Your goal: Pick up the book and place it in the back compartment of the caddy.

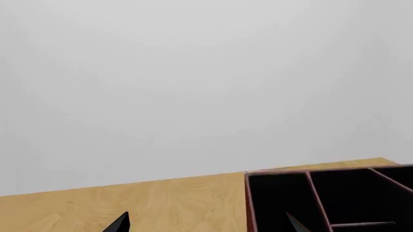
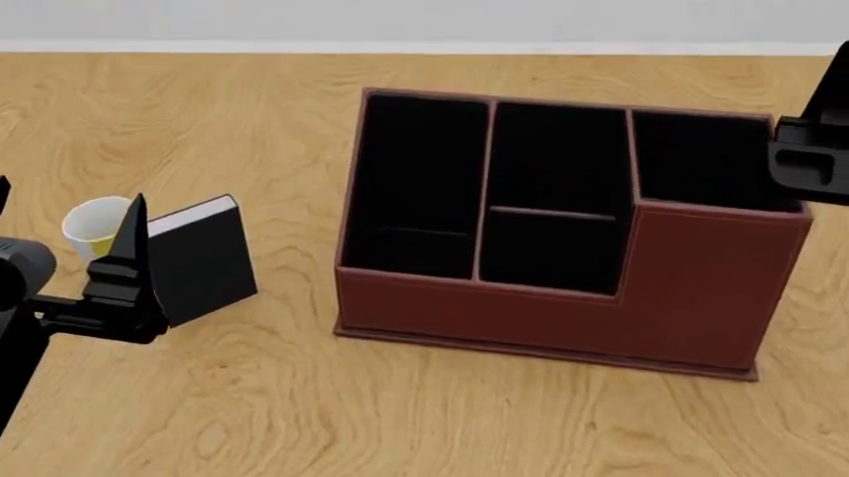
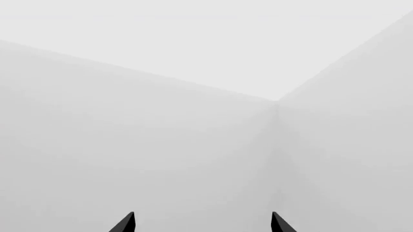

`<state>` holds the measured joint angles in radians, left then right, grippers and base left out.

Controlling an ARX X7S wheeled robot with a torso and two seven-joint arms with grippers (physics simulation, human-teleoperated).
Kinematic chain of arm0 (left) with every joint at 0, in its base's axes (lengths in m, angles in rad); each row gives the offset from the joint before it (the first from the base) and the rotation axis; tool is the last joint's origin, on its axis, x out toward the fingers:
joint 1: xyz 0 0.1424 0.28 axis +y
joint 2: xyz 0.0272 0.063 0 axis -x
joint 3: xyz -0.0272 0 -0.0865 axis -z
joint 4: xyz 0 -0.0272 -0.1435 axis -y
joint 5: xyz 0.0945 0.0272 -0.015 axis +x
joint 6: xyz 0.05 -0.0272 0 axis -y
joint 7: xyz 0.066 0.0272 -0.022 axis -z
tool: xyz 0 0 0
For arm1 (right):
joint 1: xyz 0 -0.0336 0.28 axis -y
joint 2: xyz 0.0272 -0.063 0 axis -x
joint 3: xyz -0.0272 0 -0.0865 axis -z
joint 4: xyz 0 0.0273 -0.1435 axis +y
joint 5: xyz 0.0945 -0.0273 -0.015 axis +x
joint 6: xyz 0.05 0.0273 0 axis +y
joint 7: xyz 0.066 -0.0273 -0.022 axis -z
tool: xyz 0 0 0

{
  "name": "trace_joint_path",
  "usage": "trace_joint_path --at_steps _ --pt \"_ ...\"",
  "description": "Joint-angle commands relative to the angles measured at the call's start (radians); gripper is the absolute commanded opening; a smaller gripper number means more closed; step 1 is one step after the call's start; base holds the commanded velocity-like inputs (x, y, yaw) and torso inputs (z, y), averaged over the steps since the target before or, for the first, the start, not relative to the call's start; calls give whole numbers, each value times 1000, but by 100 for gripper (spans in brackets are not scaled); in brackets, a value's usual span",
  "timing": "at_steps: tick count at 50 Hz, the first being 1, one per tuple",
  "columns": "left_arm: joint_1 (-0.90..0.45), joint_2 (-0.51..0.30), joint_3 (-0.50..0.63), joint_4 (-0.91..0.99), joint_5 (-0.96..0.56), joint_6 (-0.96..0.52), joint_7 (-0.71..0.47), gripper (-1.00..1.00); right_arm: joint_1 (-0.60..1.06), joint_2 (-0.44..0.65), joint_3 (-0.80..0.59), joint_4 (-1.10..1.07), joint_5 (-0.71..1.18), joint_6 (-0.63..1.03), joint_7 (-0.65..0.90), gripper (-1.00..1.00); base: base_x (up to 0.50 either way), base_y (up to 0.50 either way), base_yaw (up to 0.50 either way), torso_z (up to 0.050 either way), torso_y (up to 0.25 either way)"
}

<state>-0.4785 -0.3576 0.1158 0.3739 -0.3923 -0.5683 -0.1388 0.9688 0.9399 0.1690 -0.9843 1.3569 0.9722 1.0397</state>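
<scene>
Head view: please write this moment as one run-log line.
book: standing on table, not held | caddy: empty | left hand: open, right beside book, contact unclear | right hand: open, raised

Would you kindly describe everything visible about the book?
The book is a small, thick hardcover with matte black covers and pale page edges along its top. It stands upright, slightly angled, on the wooden table, apart from the caddy. A white-and-yellow mug sits just behind it. The left gripper is right beside it; whether they touch is unclear.
</scene>
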Motion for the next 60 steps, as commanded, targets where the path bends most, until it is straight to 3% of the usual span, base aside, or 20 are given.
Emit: trace_joint_path --at_steps 1,60 --pt "6 -4 2 -5 0 9 0 100 -7 4 0 -2 -2 -7 0 100 355 0 0 0 0" --pt "6 -19 23 -11 15 56 -9 100 10 20 -7 6 17 -40 27 100 345 0 0 0 1"
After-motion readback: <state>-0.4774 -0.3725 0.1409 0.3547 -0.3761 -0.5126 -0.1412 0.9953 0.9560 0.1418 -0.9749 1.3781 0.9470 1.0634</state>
